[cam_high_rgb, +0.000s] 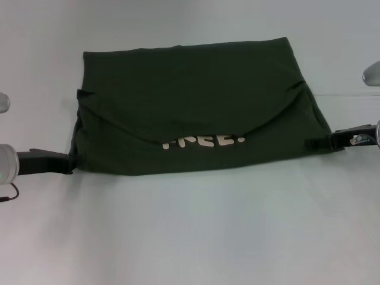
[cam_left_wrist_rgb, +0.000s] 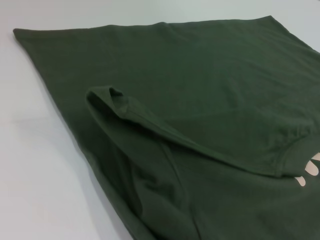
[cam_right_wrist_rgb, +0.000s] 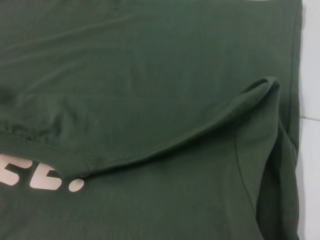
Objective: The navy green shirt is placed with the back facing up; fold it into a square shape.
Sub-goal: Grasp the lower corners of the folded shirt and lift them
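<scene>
Lying folded on the table (cam_high_rgb: 190,237), the olive green shirt (cam_high_rgb: 196,107) shows lettering (cam_high_rgb: 205,141)

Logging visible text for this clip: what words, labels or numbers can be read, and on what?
Pale cream lettering on the dark olive-green cotton shirt: upper halves covered by the folded-over flap; looks like "FREE." but cannot be read for certain.
No other text, label or number is visible.

A folded hem hides the lettering's (cam_high_rgb: 203,141) upper half.
</scene>
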{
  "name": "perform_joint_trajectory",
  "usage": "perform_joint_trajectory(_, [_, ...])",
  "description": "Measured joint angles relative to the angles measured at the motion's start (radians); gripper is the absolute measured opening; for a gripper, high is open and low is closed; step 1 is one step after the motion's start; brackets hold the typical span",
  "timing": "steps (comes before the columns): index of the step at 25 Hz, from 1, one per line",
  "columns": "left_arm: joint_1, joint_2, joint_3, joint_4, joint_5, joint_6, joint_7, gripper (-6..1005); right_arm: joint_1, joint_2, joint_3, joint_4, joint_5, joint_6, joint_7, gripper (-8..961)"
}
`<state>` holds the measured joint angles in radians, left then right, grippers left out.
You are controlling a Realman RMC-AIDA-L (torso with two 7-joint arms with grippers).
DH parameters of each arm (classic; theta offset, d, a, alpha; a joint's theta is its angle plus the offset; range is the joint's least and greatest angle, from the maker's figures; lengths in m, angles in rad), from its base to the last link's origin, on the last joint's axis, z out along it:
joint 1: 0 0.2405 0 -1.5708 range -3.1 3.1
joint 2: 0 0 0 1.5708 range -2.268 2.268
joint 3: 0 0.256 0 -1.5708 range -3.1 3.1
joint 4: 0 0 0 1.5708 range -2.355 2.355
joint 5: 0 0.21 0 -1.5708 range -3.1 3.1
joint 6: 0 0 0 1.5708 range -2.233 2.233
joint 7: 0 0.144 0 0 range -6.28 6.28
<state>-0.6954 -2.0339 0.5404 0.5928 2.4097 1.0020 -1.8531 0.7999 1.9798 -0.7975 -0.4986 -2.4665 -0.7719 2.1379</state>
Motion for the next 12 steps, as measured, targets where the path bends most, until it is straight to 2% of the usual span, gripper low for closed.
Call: perform_joint_trajectory(12, [0.001,0.0,0.0,-0.001,0.0,0.0,0.0,0,0.001,0.005,-0.037,0.024,-0.001,0.043,0.004,864])
